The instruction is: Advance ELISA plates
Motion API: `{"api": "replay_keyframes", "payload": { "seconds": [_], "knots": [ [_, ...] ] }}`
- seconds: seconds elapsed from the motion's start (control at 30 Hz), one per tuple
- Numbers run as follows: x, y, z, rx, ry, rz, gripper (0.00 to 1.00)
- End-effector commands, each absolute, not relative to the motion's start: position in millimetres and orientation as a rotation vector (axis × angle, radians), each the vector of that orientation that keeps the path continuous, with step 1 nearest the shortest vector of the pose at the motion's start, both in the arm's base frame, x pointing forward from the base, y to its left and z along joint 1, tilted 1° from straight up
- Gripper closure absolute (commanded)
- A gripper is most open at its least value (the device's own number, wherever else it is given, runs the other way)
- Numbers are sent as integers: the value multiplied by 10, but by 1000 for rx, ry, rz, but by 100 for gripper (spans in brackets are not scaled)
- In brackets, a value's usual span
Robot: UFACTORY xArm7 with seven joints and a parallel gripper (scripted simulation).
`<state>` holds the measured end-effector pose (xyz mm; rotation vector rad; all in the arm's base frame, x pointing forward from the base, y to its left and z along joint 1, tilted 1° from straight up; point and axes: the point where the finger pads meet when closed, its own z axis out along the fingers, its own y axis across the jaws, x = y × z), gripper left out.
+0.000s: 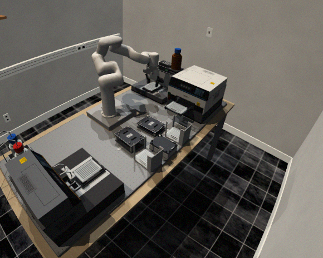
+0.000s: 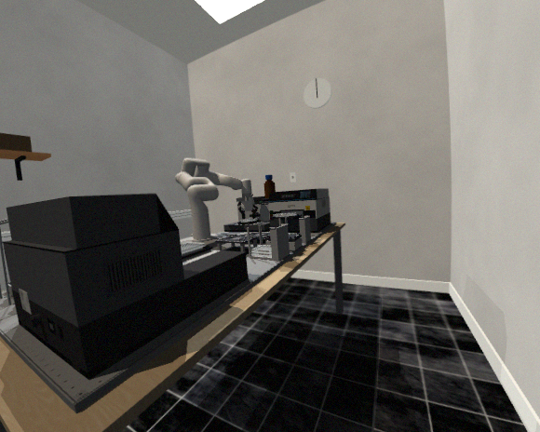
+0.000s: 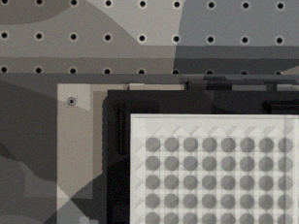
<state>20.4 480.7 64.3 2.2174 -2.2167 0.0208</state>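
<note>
My gripper (image 1: 153, 82) is open and empty. It hangs just above a white well plate (image 1: 152, 86) that sits on a low dark instrument (image 1: 149, 90) at the back of the table. In the wrist view that plate (image 3: 214, 170) fills the lower right, lying in a black nest on a pale base; my fingers are out of frame. A second plate (image 1: 176, 107) lies on the tray of the white box instrument (image 1: 196, 86). A third plate (image 1: 87, 169) lies on the large dark instrument (image 1: 59, 192) at the front left. Two walled racks (image 1: 179, 133) (image 1: 148, 158) hold white plates.
Three black nests (image 1: 129, 137) (image 1: 151, 124) (image 1: 164, 144) stand mid-table between the arm's base (image 1: 109, 114) and the racks. A brown bottle (image 1: 176, 59) stands behind the white instrument. Red- and blue-capped bottles (image 1: 15, 144) stand at the far left corner.
</note>
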Motion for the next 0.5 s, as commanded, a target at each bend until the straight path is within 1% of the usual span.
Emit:
{"api": "replay_keyframes", "payload": {
  "seconds": [0.0, 0.47],
  "knots": [
    [208, 4817, 658, 2219, -2219, 17, 0],
    [208, 4816, 616, 2219, -2219, 17, 0]
  ]
}}
